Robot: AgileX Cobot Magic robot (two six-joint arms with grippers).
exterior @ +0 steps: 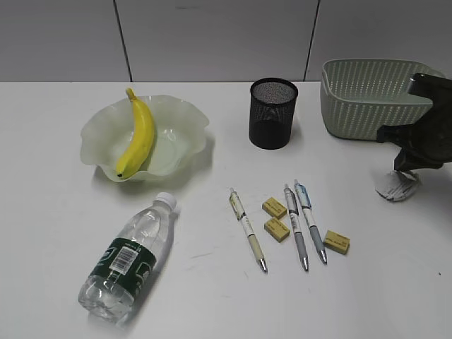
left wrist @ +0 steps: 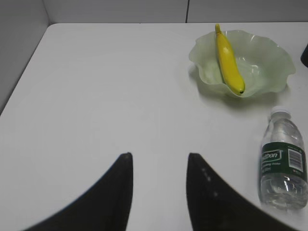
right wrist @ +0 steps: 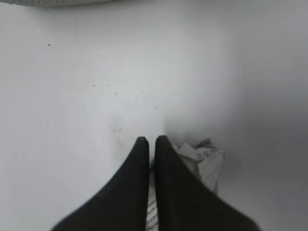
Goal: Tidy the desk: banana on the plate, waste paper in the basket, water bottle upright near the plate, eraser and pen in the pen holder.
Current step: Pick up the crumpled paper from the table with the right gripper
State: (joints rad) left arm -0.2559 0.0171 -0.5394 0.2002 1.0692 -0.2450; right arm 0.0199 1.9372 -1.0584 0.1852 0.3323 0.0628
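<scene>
The banana (exterior: 138, 134) lies in the pale-green ruffled plate (exterior: 180, 113) at the back left; both also show in the left wrist view, banana (left wrist: 228, 60) in plate (left wrist: 272, 62). The water bottle (exterior: 131, 258) lies on its side in front of the plate, and it shows in the left wrist view too (left wrist: 284, 161). My right gripper (exterior: 409, 168) is shut on the waste paper (exterior: 397, 188), low over the desk in front of the green basket (exterior: 367, 99); in its wrist view the jaws (right wrist: 149, 140) pinch the wad (right wrist: 204, 159). My left gripper (left wrist: 159, 156) is open and empty over bare desk.
The black mesh pen holder (exterior: 272, 113) stands at the back middle. Three pens (exterior: 247, 229) (exterior: 295, 226) (exterior: 311, 220) and three yellow erasers (exterior: 274, 207) (exterior: 277, 229) (exterior: 337, 241) lie in front of it. The desk (exterior: 56, 233) meets a wall behind.
</scene>
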